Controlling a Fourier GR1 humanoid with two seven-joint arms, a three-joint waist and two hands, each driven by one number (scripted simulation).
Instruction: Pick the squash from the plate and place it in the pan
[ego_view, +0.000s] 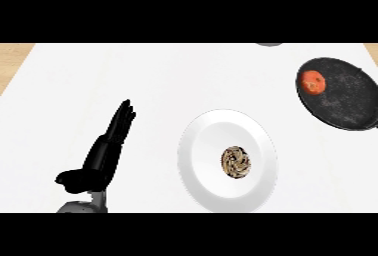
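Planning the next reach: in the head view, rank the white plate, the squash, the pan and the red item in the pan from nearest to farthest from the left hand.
From the left hand:
1. White plate, centre.
2. Squash, on the plate's right half.
3. Red item, inside the pan's left part.
4. Pan, far right; its near rim roughly ties with the red item.

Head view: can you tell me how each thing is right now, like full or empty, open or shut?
Plate: white, flat on the counter, holding the squash.
Squash: brown and striped, lying on the plate, untouched.
Pan: dark, at the far right, holding a tomato.
Tomato: red, resting in the pan's far part.
Left hand: open, fingers straight, resting, holding nothing.
Right hand: not in view.
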